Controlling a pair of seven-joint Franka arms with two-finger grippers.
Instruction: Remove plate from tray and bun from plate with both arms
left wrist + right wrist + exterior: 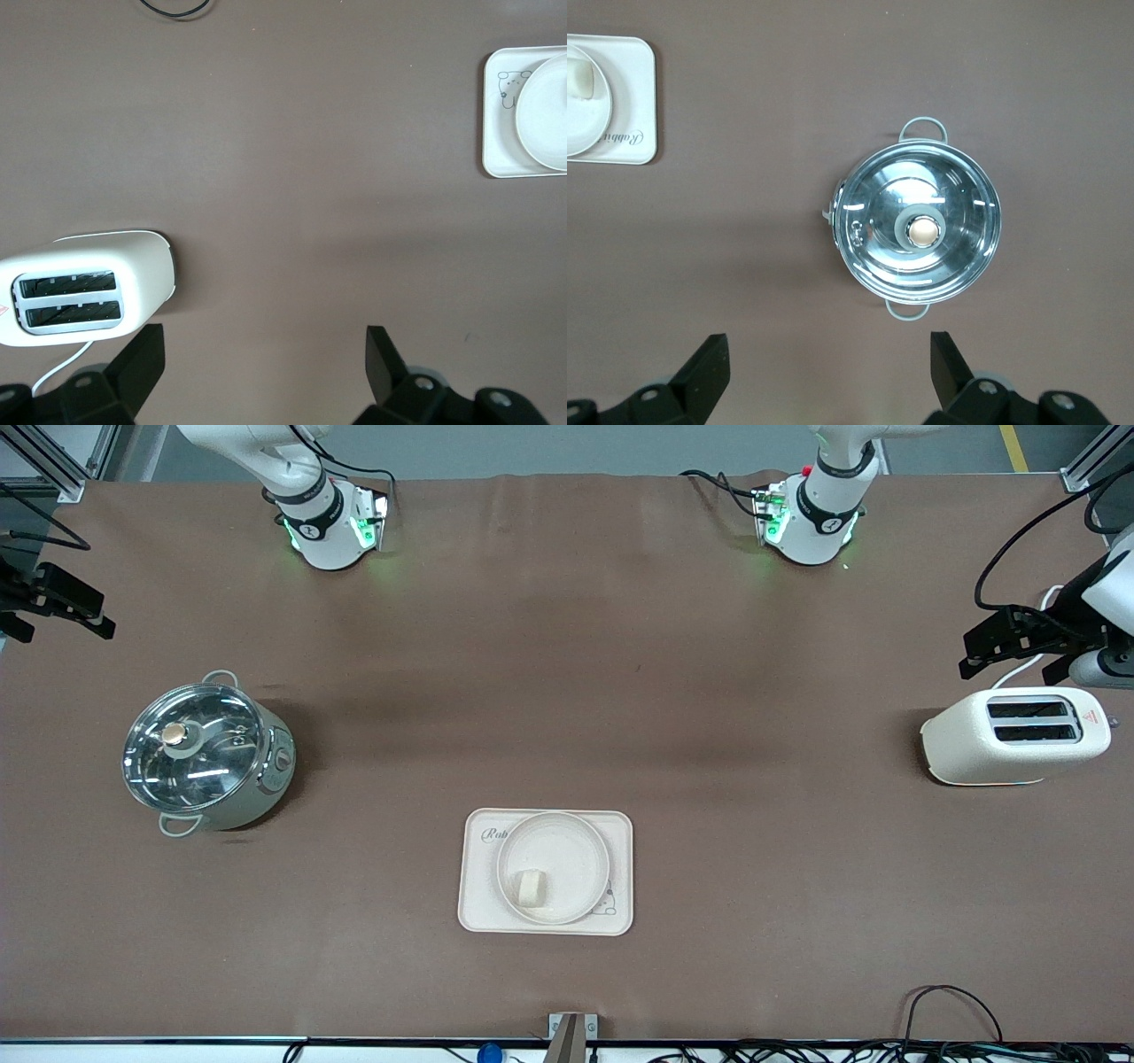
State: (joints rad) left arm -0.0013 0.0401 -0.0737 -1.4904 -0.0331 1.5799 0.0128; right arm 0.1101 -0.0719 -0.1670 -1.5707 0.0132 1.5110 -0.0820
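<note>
The round cream-white plate point(571, 846) sits on the rectangular cream tray point(478, 908) near the table's front edge. The small pale bun point(531, 887) lies in the plate. My left gripper point(1005, 646) is open and empty, up over the left arm's end of the table beside the toaster; its wrist view point(266, 354) shows part of the plate point(545, 111) and the tray point(498, 146). My right gripper point(58, 607) is open and empty, up over the right arm's end by the pot; its wrist view point(830, 354) shows the plate's edge point(585, 128), the bun point(578, 80) and the tray point(638, 88).
A steel pot with a glass lid point(204, 757) stands toward the right arm's end, also in the right wrist view point(921, 230). A cream toaster point(1014, 735) stands toward the left arm's end, also in the left wrist view point(84, 288). Cables lie along the front edge.
</note>
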